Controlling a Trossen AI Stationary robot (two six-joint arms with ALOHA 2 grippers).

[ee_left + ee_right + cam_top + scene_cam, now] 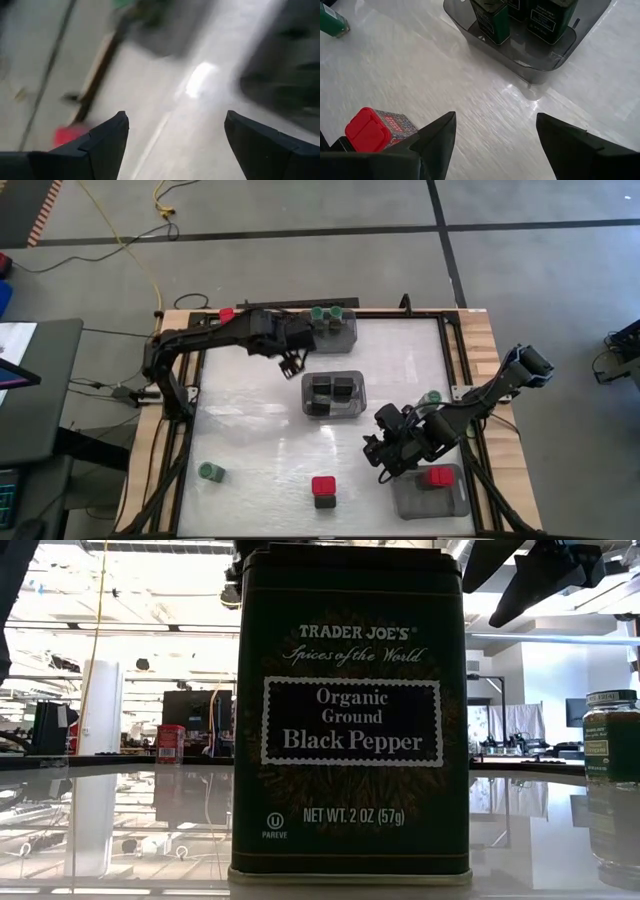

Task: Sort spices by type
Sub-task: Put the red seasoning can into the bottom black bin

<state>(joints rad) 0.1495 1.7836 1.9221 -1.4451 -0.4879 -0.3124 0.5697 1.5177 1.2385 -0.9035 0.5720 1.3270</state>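
My left gripper (291,364) hangs open over the table between the far bin (347,332), which holds green-capped jars (326,313), and the middle bin (335,393), which holds black tins (492,20). My right gripper (383,463) is open above bare table left of the near-right bin (432,498), where a red-capped jar (438,476) stands. Loose on the table stand a green-capped jar (210,472), a red-capped jar (323,485) and another green-capped jar (432,397). The right wrist view shows the red-capped jar (370,129) beside my finger. A black pepper tin (350,710) fills the low view.
A red object (226,313) sits at the table's far-left edge, also in the left wrist view as a red blur (70,134). A black frame rail (452,360) borders the work surface. A red-capped jar stands between the middle bin and the near edge.
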